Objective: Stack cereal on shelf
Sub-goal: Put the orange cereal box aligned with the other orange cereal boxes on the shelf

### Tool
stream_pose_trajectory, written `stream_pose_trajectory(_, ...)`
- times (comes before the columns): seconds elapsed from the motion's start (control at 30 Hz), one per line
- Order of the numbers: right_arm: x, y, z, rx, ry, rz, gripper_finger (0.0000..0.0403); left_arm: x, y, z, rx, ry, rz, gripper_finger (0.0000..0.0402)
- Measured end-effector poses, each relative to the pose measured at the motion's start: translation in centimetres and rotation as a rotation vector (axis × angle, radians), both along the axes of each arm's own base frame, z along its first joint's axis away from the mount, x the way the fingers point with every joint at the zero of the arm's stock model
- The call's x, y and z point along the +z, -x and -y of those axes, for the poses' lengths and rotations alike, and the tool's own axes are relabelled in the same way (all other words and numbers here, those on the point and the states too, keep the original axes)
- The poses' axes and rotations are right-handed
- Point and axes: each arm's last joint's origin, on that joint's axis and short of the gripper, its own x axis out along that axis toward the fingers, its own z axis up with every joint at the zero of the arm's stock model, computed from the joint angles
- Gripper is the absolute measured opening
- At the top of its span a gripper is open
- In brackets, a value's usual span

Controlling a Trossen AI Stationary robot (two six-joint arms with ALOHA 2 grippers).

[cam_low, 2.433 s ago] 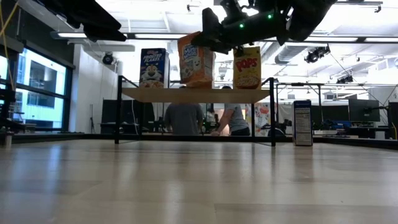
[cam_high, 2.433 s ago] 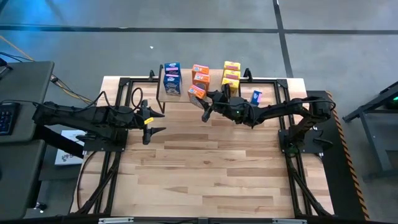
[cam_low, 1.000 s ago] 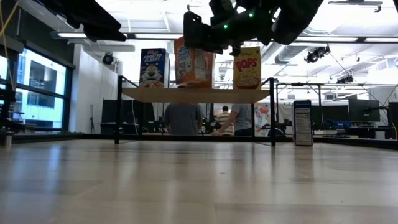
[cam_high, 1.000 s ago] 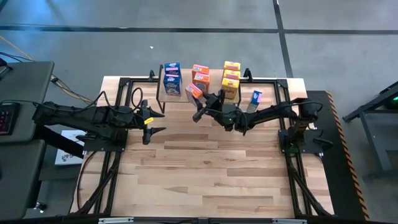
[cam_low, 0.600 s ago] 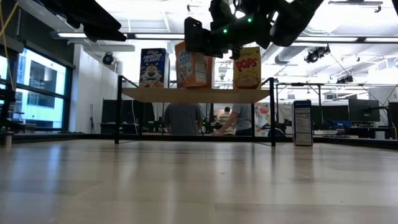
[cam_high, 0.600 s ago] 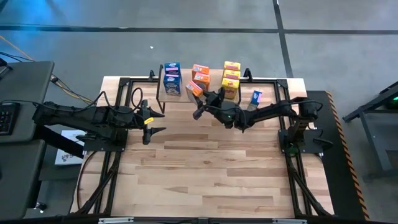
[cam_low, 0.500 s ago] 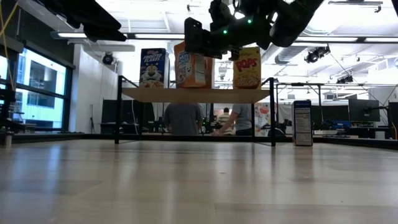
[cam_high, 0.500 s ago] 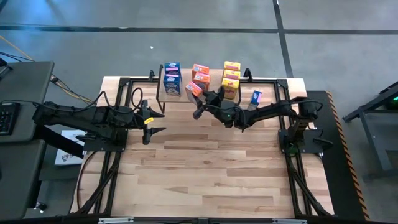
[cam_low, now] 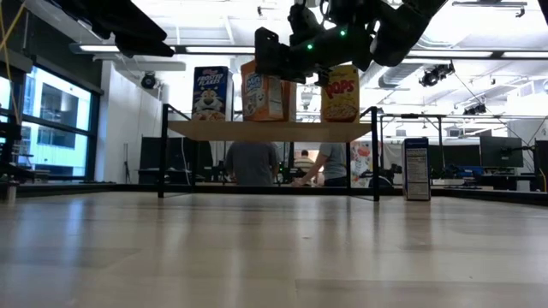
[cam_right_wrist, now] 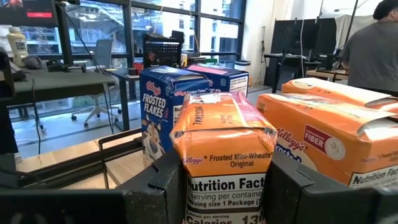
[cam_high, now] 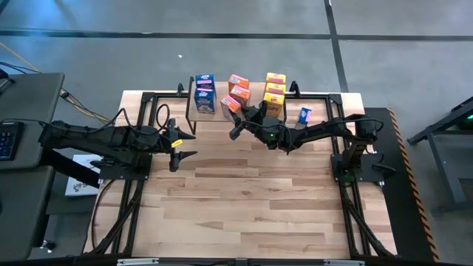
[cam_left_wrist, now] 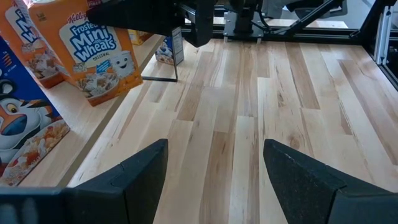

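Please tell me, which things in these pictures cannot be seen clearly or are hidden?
- Held orange box: its bottom is cut off by the right wrist view's edge; the low view does not settle whether it rests on the shelf.
- Right gripper: its fingers are too small in the high view.
- Lone blue box: print unreadable, too small.
- People behind the shelf: the plank and boxes hide their heads in the low view.

— Beyond the wooden tabletop (cam_high: pixel 244 192)?
— Two people (cam_low: pixel 250 163) behind it in the low view, backs turned. Office chair (cam_right_wrist: pixel 99 56) near tall windows (cam_right_wrist: pixel 161 25). Dark monitors (cam_low: pixel 501 152) to one side.
— Around it?
— Grey floor (cam_high: pixel 369 59), keyboard (cam_high: pixel 7 139) on a side desk.
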Motion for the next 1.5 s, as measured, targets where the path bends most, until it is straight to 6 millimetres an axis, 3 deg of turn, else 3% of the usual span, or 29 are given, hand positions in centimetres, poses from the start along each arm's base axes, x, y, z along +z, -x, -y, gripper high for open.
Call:
stream_pose_trajectory(0.67, -0.1, 0.0, 0.2, -0.004, -0.015, 0.002, 0.0151, 0.0, 0.0, 0.0, 0.000, 0.000, 0.000, 0.0257)
stream_pose_trajectory(1.07, -0.2, 0.1, 0.7, -0.016, -0.036, 0.010, 0.0209, 0.0, 0.0, 0.0, 0.000, 0.000, 0.000, 0.0257)
stream_pose_trajectory(1.5, -0.1, 0.0, -0.7, -0.038, -0.037, 0.019, 0.0213, 0.0, 0.0, 0.0, 0.000, 0.000, 0.000, 0.0257)
